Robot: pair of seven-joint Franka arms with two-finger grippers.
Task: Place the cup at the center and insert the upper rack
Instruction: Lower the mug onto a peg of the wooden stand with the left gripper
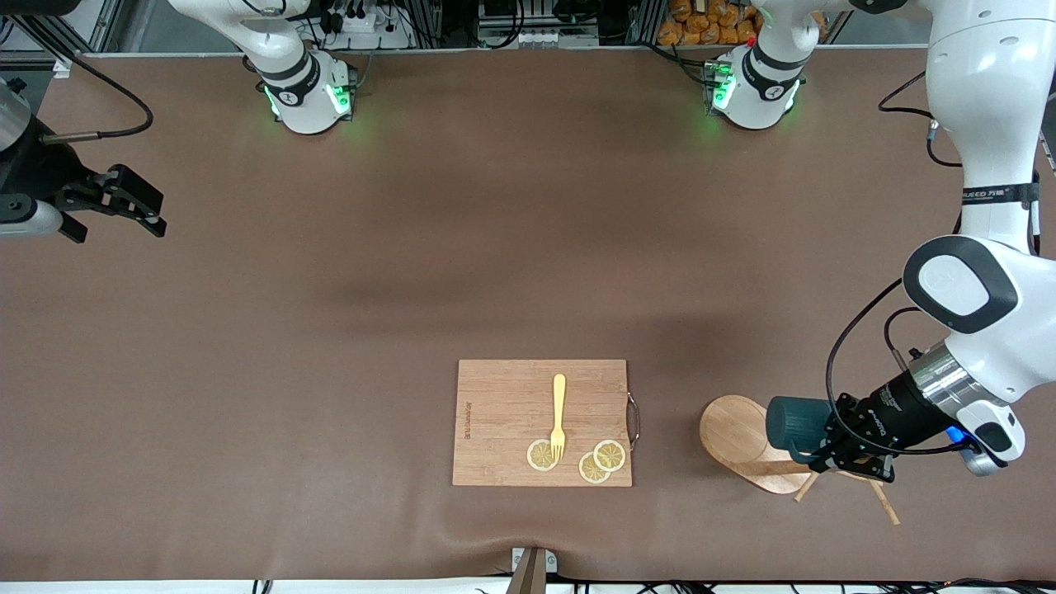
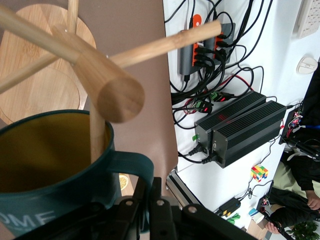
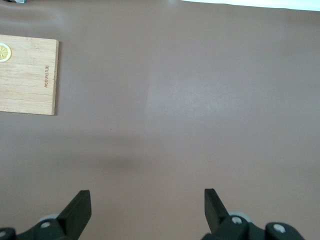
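The left pincer point(image 1: 825, 445) was clamped on the loop handle of the cup point(image 1: 796, 422), a small dark teal cylinder with a matte outside and a dull yellow inside, held tipped on its side above the mug tree point(image 1: 747, 441) at the left arm's end of the brown, faintly creased surface point(image 1: 330, 330). In the left wrist view the cup point(image 2: 55, 165) sat against the tree's round central pole point(image 2: 107, 80), and 1 thin peg point(image 2: 97, 132) reached down inside its mouth; other slim angled pegs point(image 2: 165, 45) fanned out from the pole. The tree's smooth, light wooden oval base point(image 1: 734, 433) lay flat on the surface, roughly at 3 o'clock from the cutting board point(image 1: 503, 412) and just beside it.

The board was a rectangular bamboo slab with fine grain and a small metal handle point(image 1: 634, 421) on its edge toward the tree. On it lay a slender yellow fork point(image 1: 558, 417), its tines resting on 1 of 3 thin round lemon slices point(image 1: 610, 454).

The right pincer point(image 1: 136, 206), black and angular, waited with its fingers point(image 3: 77, 210) spread apart over bare surface at the right arm's end, at about 10 o'clock from the board.
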